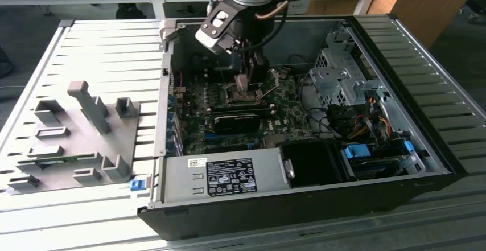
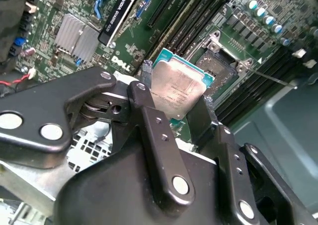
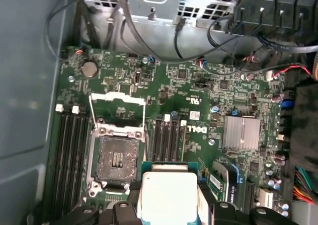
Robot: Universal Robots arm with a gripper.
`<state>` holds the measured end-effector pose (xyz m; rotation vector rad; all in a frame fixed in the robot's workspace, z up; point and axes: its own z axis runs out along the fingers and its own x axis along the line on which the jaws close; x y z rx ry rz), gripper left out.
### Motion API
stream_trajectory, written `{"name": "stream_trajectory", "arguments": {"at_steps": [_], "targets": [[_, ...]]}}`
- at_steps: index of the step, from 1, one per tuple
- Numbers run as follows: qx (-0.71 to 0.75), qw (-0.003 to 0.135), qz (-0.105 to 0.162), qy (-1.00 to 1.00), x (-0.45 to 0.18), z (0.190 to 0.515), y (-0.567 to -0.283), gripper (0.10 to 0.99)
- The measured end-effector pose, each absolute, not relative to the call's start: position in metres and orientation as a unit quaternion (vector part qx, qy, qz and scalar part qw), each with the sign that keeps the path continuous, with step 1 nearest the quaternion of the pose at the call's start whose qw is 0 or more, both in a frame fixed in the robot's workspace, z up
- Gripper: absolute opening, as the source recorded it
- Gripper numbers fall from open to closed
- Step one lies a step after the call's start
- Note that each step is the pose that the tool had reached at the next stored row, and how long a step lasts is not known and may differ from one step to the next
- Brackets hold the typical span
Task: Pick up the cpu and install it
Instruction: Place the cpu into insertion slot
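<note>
My gripper is shut on the cpu, a small square chip with a silvery-grey metal top and a green rim. In the first wrist view the cpu hangs above the motherboard, just beside the open socket, whose metal load frame is flipped up. In the exterior view the gripper hangs inside the open computer case, directly over the dark square socket on the motherboard.
The black case wall and the power supply bound the board in front. A drive cage and cables sit at the exterior view's right. A grey fixture tray lies outside at its left. Memory slots flank the socket.
</note>
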<state>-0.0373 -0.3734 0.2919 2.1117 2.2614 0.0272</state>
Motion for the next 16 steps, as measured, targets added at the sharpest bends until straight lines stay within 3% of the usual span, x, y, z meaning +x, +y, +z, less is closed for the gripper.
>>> {"name": "stream_trajectory", "arguments": {"at_steps": [16], "targets": [[0.699,0.022,0.011,0.714,-0.032,0.271,-0.362,0.529]]}}
